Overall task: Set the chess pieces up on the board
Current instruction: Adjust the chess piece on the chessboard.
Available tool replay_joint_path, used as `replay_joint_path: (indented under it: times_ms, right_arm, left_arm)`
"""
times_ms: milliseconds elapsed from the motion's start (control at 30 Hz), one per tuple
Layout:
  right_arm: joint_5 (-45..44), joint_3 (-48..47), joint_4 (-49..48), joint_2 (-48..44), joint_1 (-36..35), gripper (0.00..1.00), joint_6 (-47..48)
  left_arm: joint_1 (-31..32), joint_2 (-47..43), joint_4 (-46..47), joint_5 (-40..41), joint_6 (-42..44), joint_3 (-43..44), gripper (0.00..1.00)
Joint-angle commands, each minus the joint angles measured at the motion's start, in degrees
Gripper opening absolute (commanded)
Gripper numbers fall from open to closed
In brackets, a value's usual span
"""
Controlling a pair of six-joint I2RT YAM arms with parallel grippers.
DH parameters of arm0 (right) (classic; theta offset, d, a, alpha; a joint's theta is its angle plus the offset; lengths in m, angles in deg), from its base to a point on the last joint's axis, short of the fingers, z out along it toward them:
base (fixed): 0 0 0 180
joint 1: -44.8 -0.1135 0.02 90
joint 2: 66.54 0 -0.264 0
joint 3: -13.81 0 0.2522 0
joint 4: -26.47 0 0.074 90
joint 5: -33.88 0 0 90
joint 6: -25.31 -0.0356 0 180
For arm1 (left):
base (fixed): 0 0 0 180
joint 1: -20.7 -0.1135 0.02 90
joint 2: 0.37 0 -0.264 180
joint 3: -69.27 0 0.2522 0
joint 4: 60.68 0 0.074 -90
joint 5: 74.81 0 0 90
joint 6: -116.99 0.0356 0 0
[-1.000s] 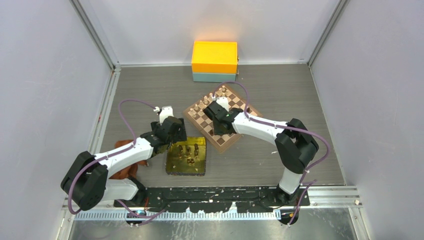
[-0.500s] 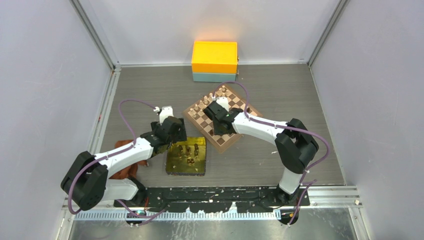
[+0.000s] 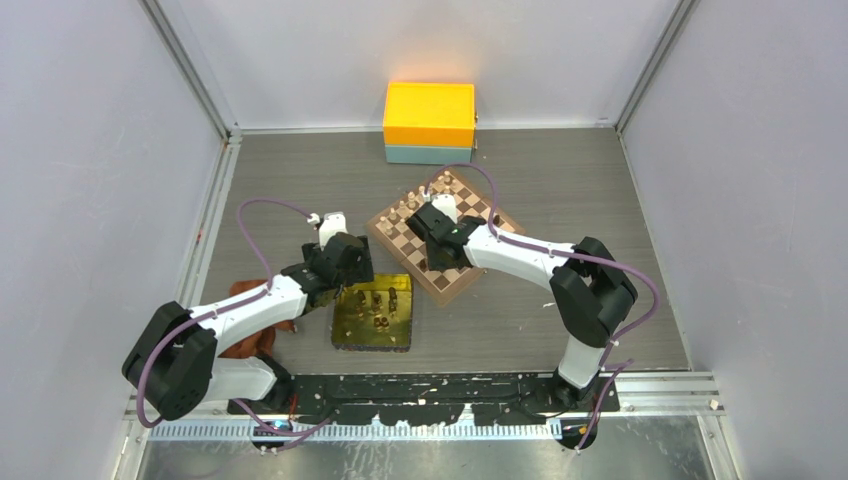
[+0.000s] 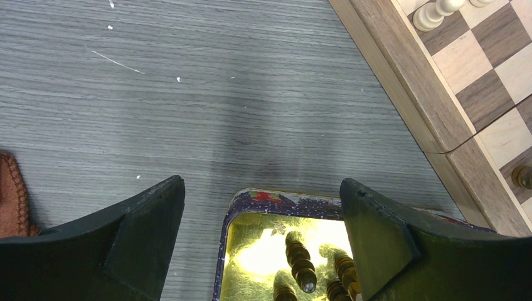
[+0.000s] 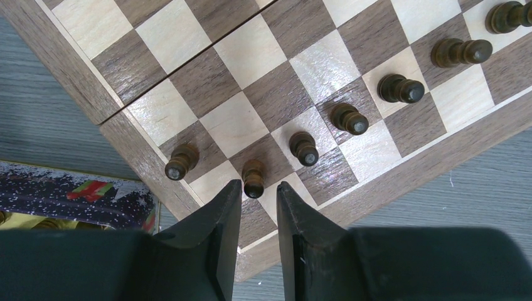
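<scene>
Step in hand, as judged: filling the dark row along one edge of the board (image 5: pixel 235 125).

- The right gripper (image 5: pixel 258 185) sat low over that edge, jaws a little apart. A dark pawn (image 5: pixel 253 174) stood upright at the mouth of the gap. A sliver showed beside one finger, so I judged it not pinched.
- Other dark pieces (image 5: pixel 348 118) stood in line with it.
- The left gripper (image 4: pixel 261 184) was spread wide and empty over the rim of the gold tray (image 4: pixel 282 200). More dark men (image 4: pixel 301 263) lay there on their sides.

Next move, as judged: the right arm lifts straight up clear of the pawn, and the left comes down on one lying piece, which may roll.

The table (image 4: pixel 188 94) was grey wood-grain, flecked white, between plain grey walls (image 3: pixel 90 150). An orange box (image 3: pixel 429 115) stood at the back, and a brown cloth (image 3: pixel 250 295) lay left of the tray.
</scene>
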Motion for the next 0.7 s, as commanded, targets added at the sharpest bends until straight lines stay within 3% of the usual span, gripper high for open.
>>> replay_joint_path:
  times_ms: [0, 667]
  right_arm:
    - [-1.0, -2.2, 0.1, -2.4, -0.6, 0.33, 0.5]
    - [-0.3, -7.4, 1.3, 0.1, -2.0, 0.33, 1.8]
  left_arm:
    - [0.2, -0.1, 1.7, 0.8, -0.6, 0.9, 0.94]
    - [0.3, -0.3, 1.5, 1.0, -0.6, 1.1, 0.94]
